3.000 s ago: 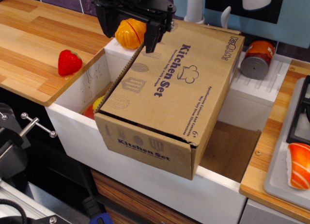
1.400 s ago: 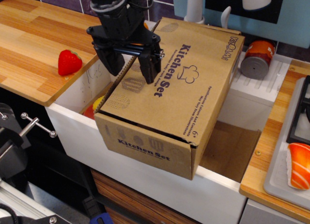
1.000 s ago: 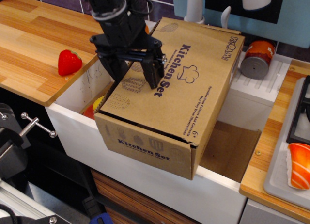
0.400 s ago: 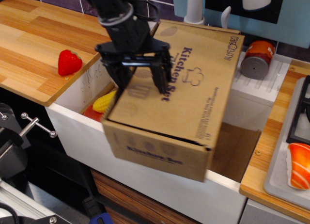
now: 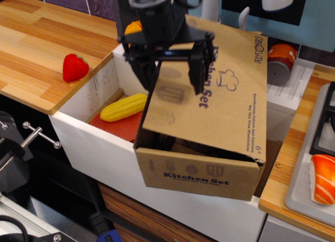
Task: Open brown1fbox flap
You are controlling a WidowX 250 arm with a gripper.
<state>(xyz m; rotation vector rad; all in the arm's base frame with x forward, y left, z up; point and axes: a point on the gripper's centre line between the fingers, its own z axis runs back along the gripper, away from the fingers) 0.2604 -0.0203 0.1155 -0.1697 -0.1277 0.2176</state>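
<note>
I see the brown cardboard box (image 5: 201, 171) now swung right, its printed top flap (image 5: 217, 103) lifted off the near end wall, my black gripper (image 5: 172, 74) lower and farther right, a yellow corn cob (image 5: 124, 107) uncovered.

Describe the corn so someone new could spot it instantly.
Start at the white sink basin set into the counter, left of the brown cardboard box. Inside it, the corn lies on its side against something flat and red. It is the only long, knobbly yellow thing; the strawberry up on the wooden counter is red.
</note>
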